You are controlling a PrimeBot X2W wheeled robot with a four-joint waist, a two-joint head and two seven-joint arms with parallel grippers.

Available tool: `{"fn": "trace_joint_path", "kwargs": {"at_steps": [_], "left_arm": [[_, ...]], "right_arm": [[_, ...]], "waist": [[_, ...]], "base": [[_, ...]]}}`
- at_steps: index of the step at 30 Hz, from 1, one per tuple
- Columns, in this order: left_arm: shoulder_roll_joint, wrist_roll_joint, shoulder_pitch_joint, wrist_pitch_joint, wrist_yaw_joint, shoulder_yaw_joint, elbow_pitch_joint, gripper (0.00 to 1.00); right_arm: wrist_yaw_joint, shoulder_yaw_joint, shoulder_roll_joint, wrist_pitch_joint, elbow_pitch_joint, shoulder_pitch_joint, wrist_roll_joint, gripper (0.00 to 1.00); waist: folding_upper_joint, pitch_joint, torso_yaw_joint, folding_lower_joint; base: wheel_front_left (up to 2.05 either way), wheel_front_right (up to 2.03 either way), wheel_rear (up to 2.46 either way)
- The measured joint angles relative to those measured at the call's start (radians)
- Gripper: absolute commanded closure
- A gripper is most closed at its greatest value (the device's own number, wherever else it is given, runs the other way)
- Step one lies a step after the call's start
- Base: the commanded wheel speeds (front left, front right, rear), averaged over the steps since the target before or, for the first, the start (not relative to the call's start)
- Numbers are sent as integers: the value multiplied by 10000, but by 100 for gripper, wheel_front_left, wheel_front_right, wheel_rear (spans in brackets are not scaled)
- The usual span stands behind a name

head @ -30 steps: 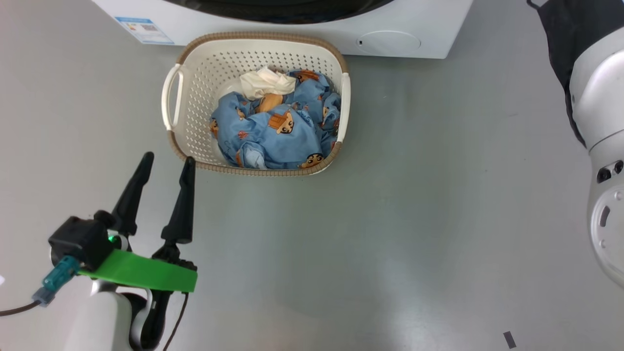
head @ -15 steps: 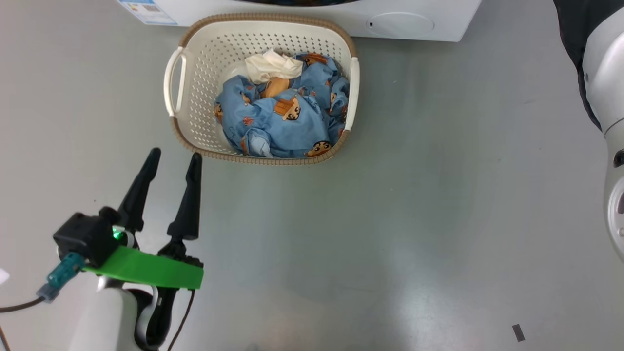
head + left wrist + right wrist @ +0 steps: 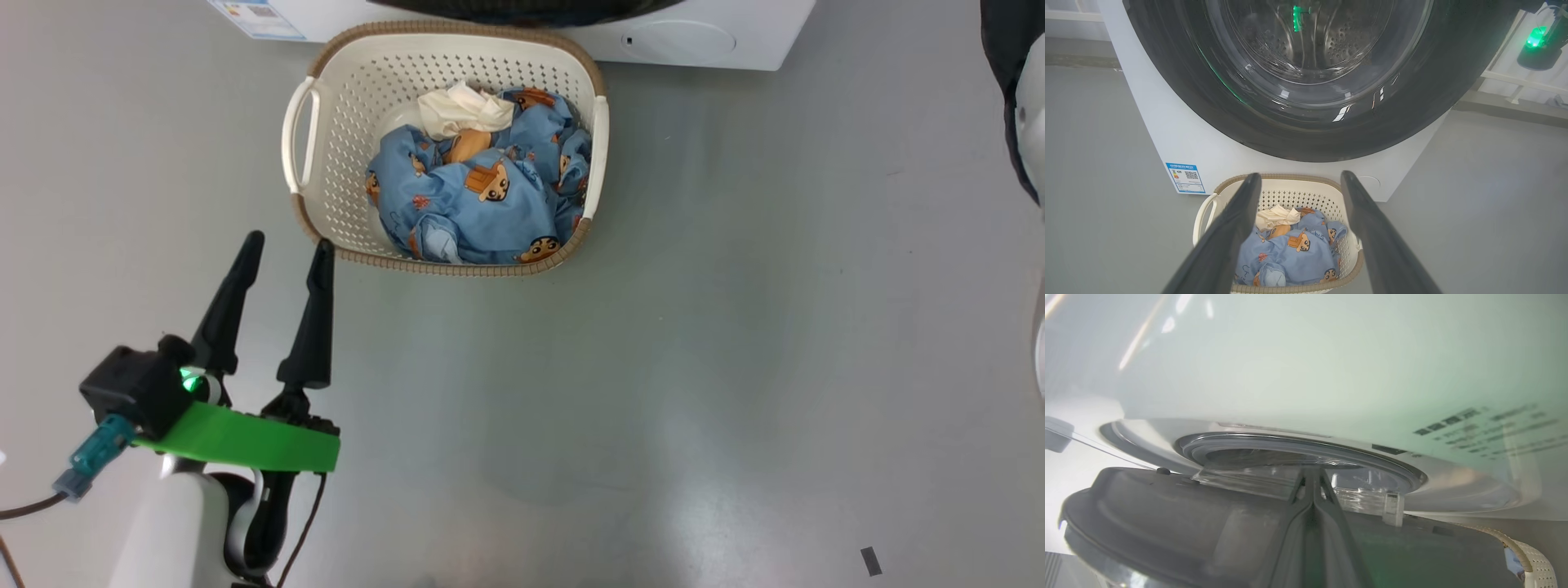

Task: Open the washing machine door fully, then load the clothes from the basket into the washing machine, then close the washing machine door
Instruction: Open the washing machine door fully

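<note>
**Head view check-in: grey floor (image 3: 735, 327) all round and one basket (image 3: 343, 147)**

From up top I've got a smooth, slightly shiny grey floor running edge to edge. There's a pale glare patch low down and one little dark mark (image 3: 871, 560) near the bottom right. The basket sits on the floor right at the foot of the washing machine (image 3: 759, 33), between the blue label sticker (image 3: 260, 16) and the round flap (image 3: 682, 39). The clothes (image 3: 473, 212) are piled in the basket's right half: blue cartoon stuff, with the cream-white cloth (image 3: 461, 110) on the far side of the heap.

My left gripper (image 3: 286, 242) hovers over bare floor just off the basket's near left corner, fingers spread wide, nothing between them. Its wrist view looks straight at the washing machine door (image 3: 1208, 102), with the glossy black rim and the steel drum (image 3: 1310, 36) visible through the glass. Off to the right of the machine there's a pale wall with white rails (image 3: 1506, 77).

The right gripper (image 3: 1312, 475) has its fingers pressed together, with nothing between them that I can make out. Its tips are at the door's edge, by the clear glass. From that camera the door looks to stand a bit off the machine's white front, but I can't tell how far. The right arm (image 3: 1030, 122) pokes in at the head view's right edge.
</note>
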Motion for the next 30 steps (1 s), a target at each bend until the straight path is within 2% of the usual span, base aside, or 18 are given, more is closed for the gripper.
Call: {"fn": "trace_joint_path", "kwargs": {"at_steps": [12,30], "left_arm": [[29,96,17,0,0,278,-169,0],[161,198,313,0,0,479,-337,0]], "right_arm": [[2,253,378,2209,-938,1260,435,100],[4,234,418,5202,-1413,2836,1235,100]], "waist": [[0,-385,-163,0],[0,-1147,-303,-1]], "base": [[0,0,0],[0,0,0]]}}
